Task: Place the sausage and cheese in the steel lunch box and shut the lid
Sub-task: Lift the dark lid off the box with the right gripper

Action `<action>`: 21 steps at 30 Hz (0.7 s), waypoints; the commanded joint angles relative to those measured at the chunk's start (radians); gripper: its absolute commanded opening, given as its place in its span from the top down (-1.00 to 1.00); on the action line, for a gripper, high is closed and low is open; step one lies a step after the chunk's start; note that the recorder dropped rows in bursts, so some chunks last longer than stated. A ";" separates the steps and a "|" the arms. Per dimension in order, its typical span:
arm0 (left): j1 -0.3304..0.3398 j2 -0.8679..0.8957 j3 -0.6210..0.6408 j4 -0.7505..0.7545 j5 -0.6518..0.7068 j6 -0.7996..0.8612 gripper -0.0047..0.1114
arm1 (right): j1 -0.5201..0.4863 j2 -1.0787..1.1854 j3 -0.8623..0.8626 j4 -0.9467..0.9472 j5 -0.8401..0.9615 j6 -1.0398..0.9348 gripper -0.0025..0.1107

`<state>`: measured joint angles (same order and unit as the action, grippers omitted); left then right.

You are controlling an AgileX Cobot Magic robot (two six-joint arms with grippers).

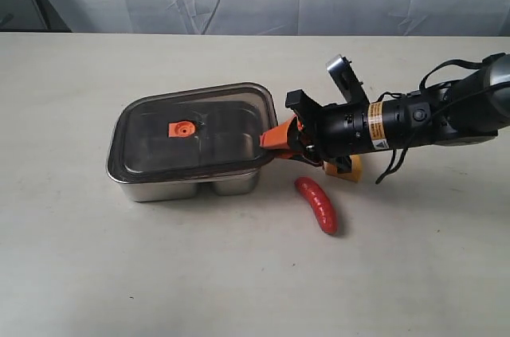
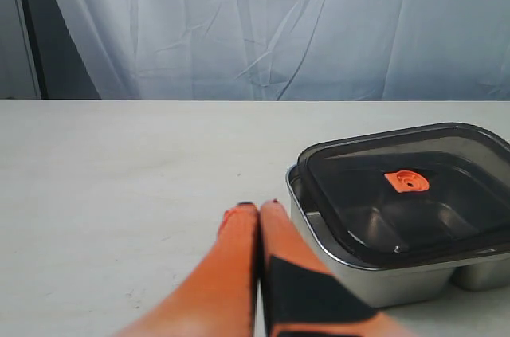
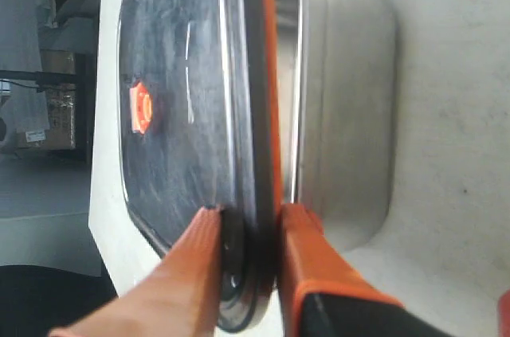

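Observation:
The steel lunch box (image 1: 159, 188) stands left of centre with the dark lid (image 1: 223, 126) over it, lying askew. My right gripper (image 1: 271, 144) is shut on the lid's right edge, one finger above and one below the rim (image 3: 249, 221). The lid (image 3: 183, 90) sits a little off the box wall (image 3: 351, 98). The red sausage (image 1: 317, 204) lies on the table in front of the right arm. The yellow-orange cheese (image 1: 355, 170) peeks out from under that arm. My left gripper (image 2: 259, 208) is shut and empty, high up to the left of the box (image 2: 398, 277) and lid (image 2: 406, 193).
A white curtain hangs behind the table's far edge (image 1: 255, 34). The orange valve (image 1: 184, 129) sits on the lid's top. The right arm (image 1: 430, 118) stretches in from the right over the cheese. Bare tabletop lies in front of the box.

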<state>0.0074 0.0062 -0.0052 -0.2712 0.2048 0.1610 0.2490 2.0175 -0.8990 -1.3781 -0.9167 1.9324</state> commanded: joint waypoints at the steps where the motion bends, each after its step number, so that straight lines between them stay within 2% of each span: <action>1: 0.001 -0.006 0.005 0.003 -0.015 0.001 0.92 | 0.002 -0.003 -0.004 -0.001 -0.080 -0.024 0.97; 6: 0.001 -0.006 0.005 0.003 -0.015 0.001 0.92 | 0.000 -0.033 -0.004 0.058 -0.158 -0.094 0.97; 12: 0.001 -0.006 0.005 0.003 -0.015 0.001 0.92 | 0.000 -0.127 -0.004 0.136 -0.163 -0.202 0.97; 16: 0.001 -0.006 0.005 0.003 -0.015 0.001 0.92 | 0.000 -0.211 -0.004 0.151 -0.119 -0.265 0.97; 21: 0.001 -0.006 0.005 0.003 -0.015 0.001 0.92 | 0.000 -0.335 -0.004 0.140 0.021 -0.350 0.97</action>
<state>0.0074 0.0062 -0.0052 -0.2694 0.2048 0.1610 0.2490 1.7520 -0.8990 -1.2411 -0.9728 1.6447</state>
